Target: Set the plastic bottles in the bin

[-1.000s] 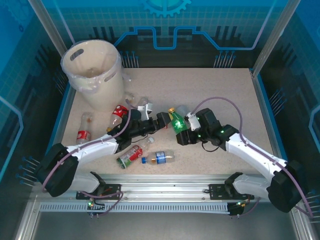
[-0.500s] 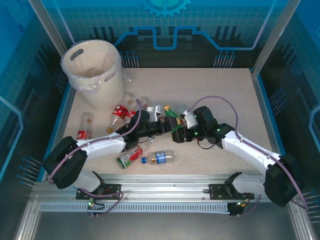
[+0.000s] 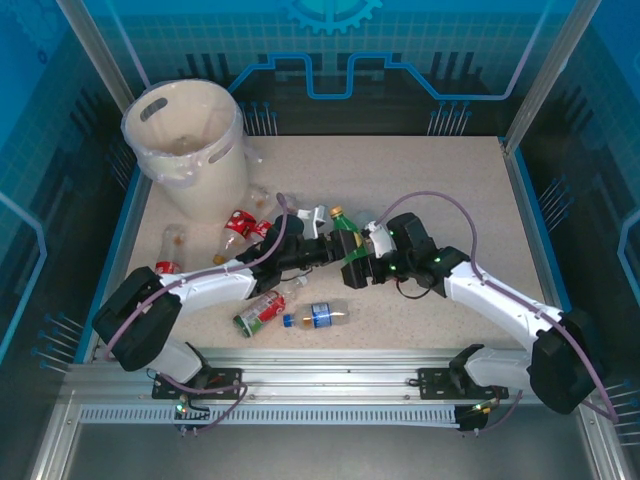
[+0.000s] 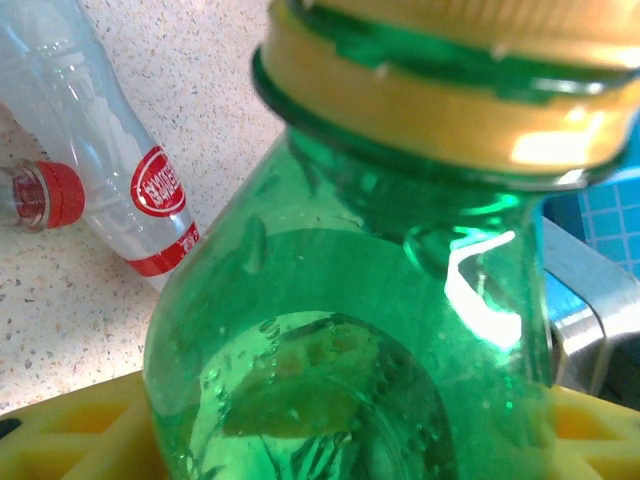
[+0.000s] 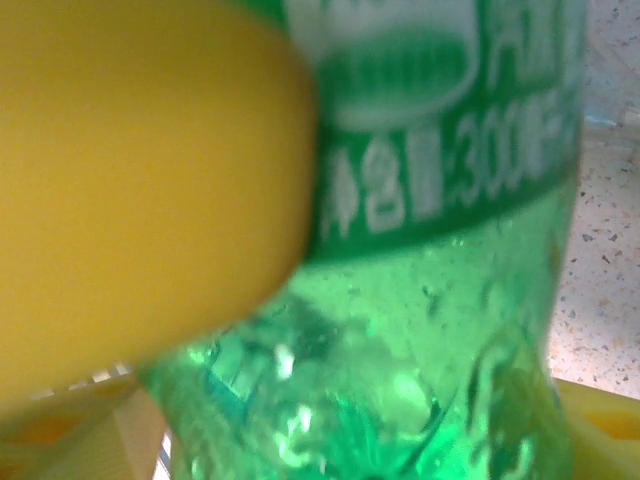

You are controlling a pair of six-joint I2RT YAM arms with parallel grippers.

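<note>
At mid-table, the green bottle (image 3: 347, 243) stands tilted between the two arms, its yellow cap pointing far. A second ago the right gripper (image 3: 358, 262) holds it alone, further right, with the left gripper (image 3: 322, 238) spread and short of it. Now the left gripper is up against the bottle from the left. In the left wrist view its yellow pads meet the bottle's sides just below the shoulder, so it is pinching the green bottle. In the right wrist view one pad of the left gripper lies blurred across the label and the right gripper's own two sit low at the corners. Whether the right gripper grips or has let go, I cannot tell.

I judge this a handover. The bottle is passing to the arm nearer the bin (image 3: 215, 190), which stands at the far left corner of the table (image 3: 450, 190), well apart from the bottle.

The count is one bin, two arms and one green bottle. On the table I count one blue-labelled bottle (image 3: 320, 316) near the front, one red-and-green-labelled bottle (image 3: 260, 313) beside it, one red-labelled bottle (image 3: 236, 226) near the bin's foot and one more red-labelled bottle (image 3: 168, 258) at the left edge. That makes five sure. A clear one or two near the bin are partly hidden by the left arm. What already lies in the bin is unclear.
</note>
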